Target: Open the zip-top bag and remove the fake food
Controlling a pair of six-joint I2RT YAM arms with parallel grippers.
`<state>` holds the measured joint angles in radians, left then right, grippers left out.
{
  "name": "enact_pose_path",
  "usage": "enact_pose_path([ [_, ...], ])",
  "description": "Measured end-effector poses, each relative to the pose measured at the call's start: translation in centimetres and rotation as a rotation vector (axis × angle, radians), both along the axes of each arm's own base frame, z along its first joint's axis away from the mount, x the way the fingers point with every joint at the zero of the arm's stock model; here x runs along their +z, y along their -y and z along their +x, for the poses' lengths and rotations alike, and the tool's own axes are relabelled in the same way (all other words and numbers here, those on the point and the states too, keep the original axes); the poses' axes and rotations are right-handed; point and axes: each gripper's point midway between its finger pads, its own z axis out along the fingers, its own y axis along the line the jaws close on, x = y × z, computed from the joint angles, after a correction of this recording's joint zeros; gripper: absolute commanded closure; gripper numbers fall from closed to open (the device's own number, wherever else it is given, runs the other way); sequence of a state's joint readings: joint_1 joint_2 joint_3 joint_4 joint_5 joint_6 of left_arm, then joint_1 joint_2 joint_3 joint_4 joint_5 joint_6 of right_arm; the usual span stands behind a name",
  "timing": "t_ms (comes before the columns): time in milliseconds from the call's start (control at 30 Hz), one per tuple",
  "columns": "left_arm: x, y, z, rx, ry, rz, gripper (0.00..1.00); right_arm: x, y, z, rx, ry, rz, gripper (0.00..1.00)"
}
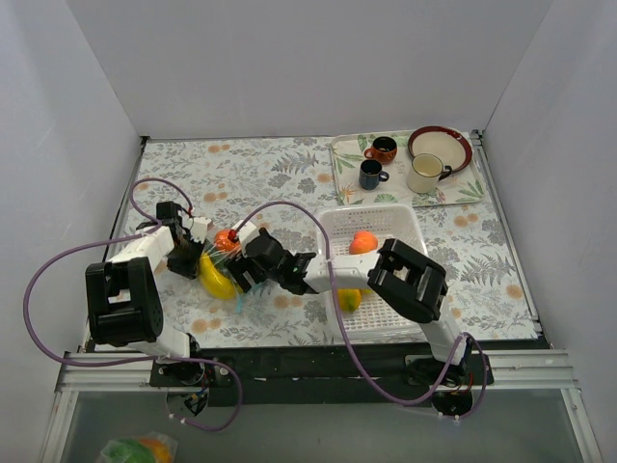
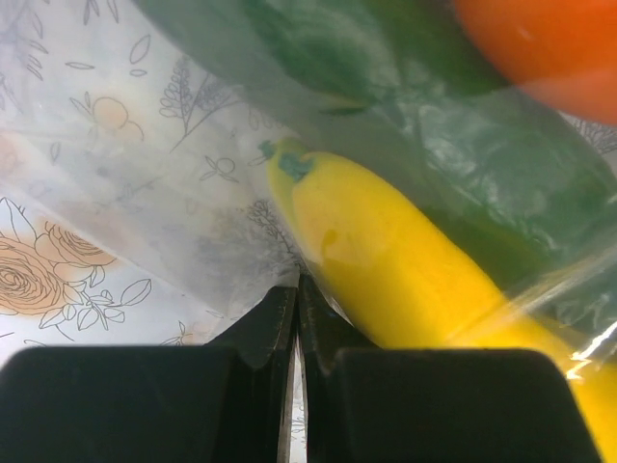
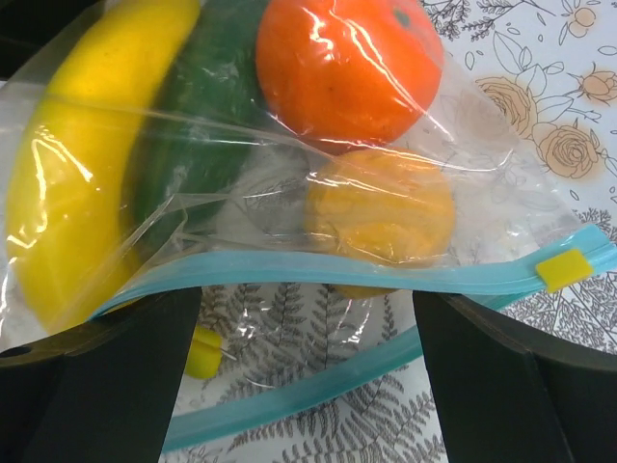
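A counter [image 1: 289, 174] covered in a pale cloth printed with leaves and orange flowers sits inside a plain white booth, with bare walls [image 1: 289, 68] on three sides.

The left tool [image 2: 294, 301] is closed, its two dark fingers pinching a fold of clear plastic at the edge of the zip-top bag [image 1: 224, 260]. Just beyond its fingertips, inside the bag, lie a yellow banana [image 2: 386, 260], a dark green cucumber [image 2: 405, 77] and part of an orange fruit [image 2: 549, 43].

The right tool [image 3: 308, 386] faces the left tool across the bag. Its fingers [image 3: 106, 386] stand wide apart, gripping nothing that can be seen. The bag's mouth lies between them, with its two pale blue zip strips [image 3: 366, 275] parted and a yellow slider [image 3: 564, 268] at the right end. Just past this tool the fake food [image 3: 347, 68] is packed together in the bag: banana, cucumber, orange fruit and a paler orange round piece [image 3: 381, 207].

Behind the right tool, under its arm, sits a white perforated basket [image 1: 400, 224] holding one orange piece [image 1: 362, 242] and one yellow piece [image 1: 349, 299]. Well beyond both tools, in the far right corner, a tray [image 1: 347, 164] carries mugs [image 1: 372, 175] and a red-rimmed plate [image 1: 440, 143].
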<state>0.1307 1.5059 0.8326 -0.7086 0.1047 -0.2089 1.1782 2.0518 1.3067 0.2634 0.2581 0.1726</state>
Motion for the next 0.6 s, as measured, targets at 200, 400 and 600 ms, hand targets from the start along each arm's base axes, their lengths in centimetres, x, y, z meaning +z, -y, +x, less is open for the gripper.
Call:
enact_pose_path([
  [200, 0.2, 0.0, 0.0, -0.015, 0.004, 0.002, 1.0, -1.4, -0.1, 0.8, -0.02, 0.012, -0.046, 0.01],
  [400, 0.4, 0.0, -0.4, -0.045, -0.001, 0.001, 1.0, -1.9, -0.9, 2.2, -0.039, 0.042, -0.057, 0.01],
  [600, 0.4, 0.2, -1.1, -0.085, -0.025, -0.003, 1.0, -2.2, -2.1, 3.1, -0.033, 0.058, -0.052, 0.06],
])
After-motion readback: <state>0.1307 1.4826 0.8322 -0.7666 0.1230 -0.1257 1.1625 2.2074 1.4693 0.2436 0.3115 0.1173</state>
